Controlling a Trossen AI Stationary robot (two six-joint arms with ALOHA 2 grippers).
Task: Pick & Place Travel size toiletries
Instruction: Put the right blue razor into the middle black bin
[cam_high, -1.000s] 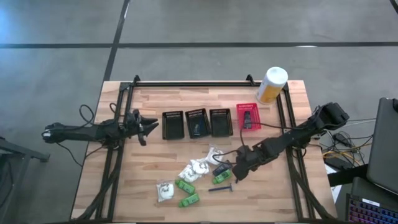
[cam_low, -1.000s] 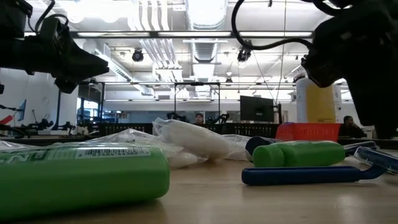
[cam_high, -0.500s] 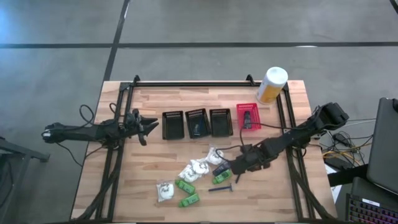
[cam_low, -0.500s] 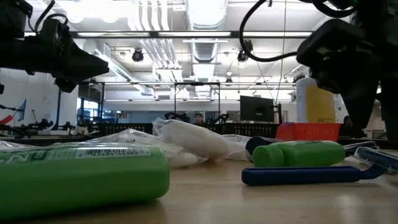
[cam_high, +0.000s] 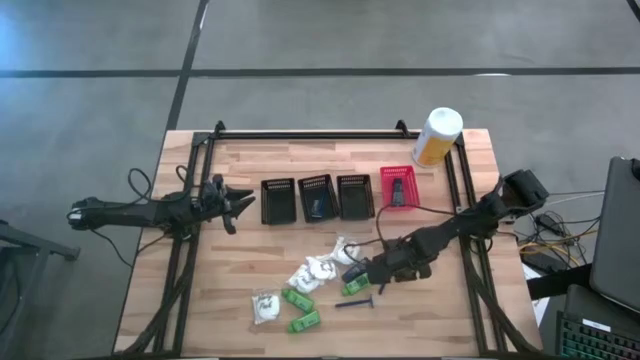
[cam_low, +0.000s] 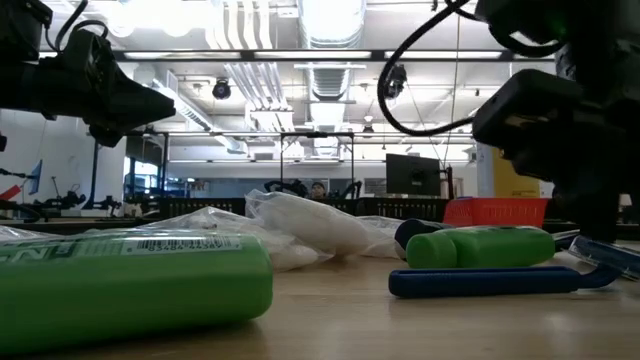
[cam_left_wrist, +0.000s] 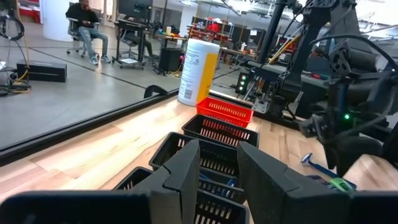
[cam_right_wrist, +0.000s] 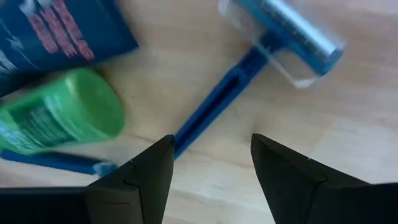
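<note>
Hovering spread over a slim blue razor (cam_right_wrist: 249, 62), right claw (cam_right_wrist: 208, 165); left claw (cam_left_wrist: 217, 165) parted, idle by mesh baskets (cam_left_wrist: 211, 134)

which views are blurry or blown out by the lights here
Low view: the near green tube is soft, ceiling lights blown out. Right wrist view: blue razor and green tube blurred. High view: even, no glare.

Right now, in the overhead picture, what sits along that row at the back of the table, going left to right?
Left gripper → first black basket → second black basket → third black basket → red basket → white-and-yellow canister.
</note>
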